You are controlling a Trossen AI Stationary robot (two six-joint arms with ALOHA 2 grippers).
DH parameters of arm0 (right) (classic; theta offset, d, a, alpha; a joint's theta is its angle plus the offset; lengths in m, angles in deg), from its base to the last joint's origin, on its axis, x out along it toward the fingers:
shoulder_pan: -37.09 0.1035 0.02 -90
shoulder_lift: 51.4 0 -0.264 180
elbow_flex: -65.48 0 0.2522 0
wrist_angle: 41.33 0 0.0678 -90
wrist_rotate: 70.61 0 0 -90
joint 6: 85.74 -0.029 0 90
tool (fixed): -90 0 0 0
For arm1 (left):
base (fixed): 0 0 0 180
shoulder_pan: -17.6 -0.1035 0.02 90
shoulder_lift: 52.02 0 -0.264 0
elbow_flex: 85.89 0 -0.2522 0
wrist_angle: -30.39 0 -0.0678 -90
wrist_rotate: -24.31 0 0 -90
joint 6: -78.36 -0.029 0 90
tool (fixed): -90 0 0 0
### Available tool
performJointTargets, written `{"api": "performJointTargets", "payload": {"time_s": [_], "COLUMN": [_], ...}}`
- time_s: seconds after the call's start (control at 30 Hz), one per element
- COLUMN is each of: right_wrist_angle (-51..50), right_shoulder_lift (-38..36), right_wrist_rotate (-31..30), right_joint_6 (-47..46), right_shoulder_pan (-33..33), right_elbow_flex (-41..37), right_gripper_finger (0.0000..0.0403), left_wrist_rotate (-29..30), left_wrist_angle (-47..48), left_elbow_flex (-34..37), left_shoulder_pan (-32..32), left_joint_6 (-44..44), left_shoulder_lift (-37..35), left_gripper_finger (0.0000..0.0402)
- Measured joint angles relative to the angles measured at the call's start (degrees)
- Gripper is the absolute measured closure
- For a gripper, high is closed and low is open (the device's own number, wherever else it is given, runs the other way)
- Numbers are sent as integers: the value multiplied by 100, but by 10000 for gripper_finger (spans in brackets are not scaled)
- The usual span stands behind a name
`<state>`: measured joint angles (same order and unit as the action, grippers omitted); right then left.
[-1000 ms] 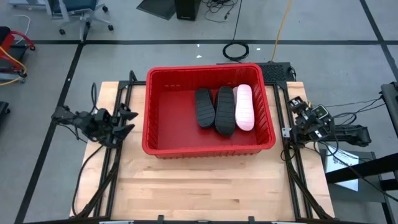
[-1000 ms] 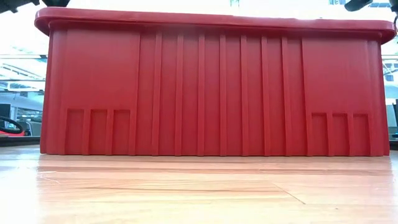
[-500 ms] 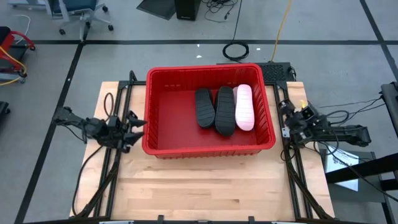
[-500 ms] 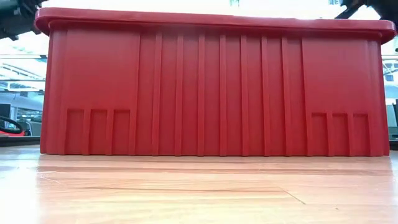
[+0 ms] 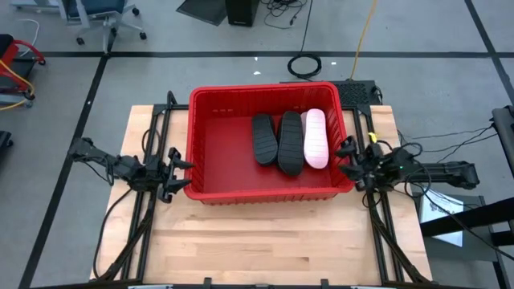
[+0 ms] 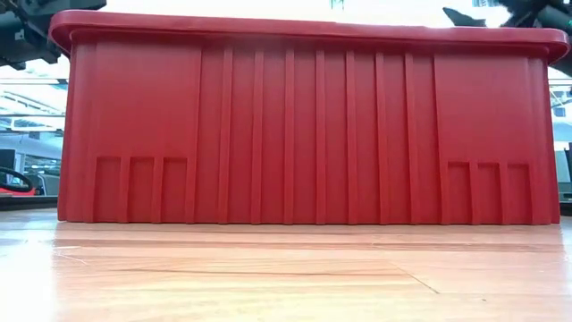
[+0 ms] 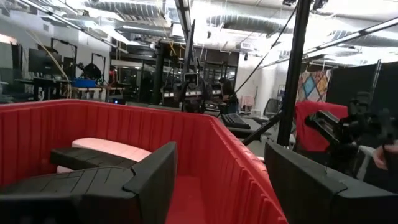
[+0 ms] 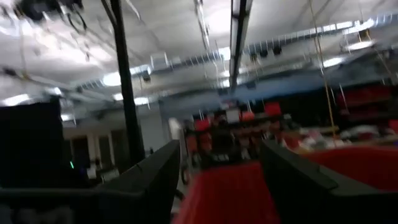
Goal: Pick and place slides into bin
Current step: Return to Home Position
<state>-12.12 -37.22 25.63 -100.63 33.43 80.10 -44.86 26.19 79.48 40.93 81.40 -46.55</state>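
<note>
Toward far edge of wooden table [image 5: 265, 241]: red bin [image 5: 269, 87], long side facing near. Inside, in right half, lying side by side: black slides [image 5: 277, 141], soles up, with pale pink slide [image 5: 316, 138] rightmost. At bin's near-left corner, left gripper [image 5: 178, 175], fingers apart, nothing held; at bin's right rim, right gripper [image 5: 344, 158], fingers likewise apart, nothing held.
</note>
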Motion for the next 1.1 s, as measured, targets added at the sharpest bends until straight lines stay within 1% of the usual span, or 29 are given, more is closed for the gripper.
{"api": "performJointTargets", "payload": {"time_s": [0.13, 0.3, 0.47, 0.67, 1.1], "right_wrist_angle": [-835, -1385, -983, -127, -226], "right_shoulder_lift": [1, -15, -4, 0, 7], "right_wrist_rotate": [-7, -17, -24, -17, -19], "right_joint_6": [125, -95, -238, -240, -240], "right_shoulder_pan": [0, 0, 0, 2, 2], "right_elbow_flex": [-1, -2, -7, -7, -7], "right_gripper_finger": [193, 193, 193, 193, 193], "left_wrist_rotate": [-2, -2, -15, 27, 27], "left_wrist_angle": [84, 96, -39, -226, -272], "left_elbow_flex": [-3, 3, 24, 33, 33], "left_shoulder_pan": [0, 0, 0, -4, -4], "left_joint_6": [-1, -147, -571, -678, -685], "left_shoulder_lift": [-4, -2, 9, 14, 14], "left_gripper_finger": [151, 151, 151, 151, 151]}}
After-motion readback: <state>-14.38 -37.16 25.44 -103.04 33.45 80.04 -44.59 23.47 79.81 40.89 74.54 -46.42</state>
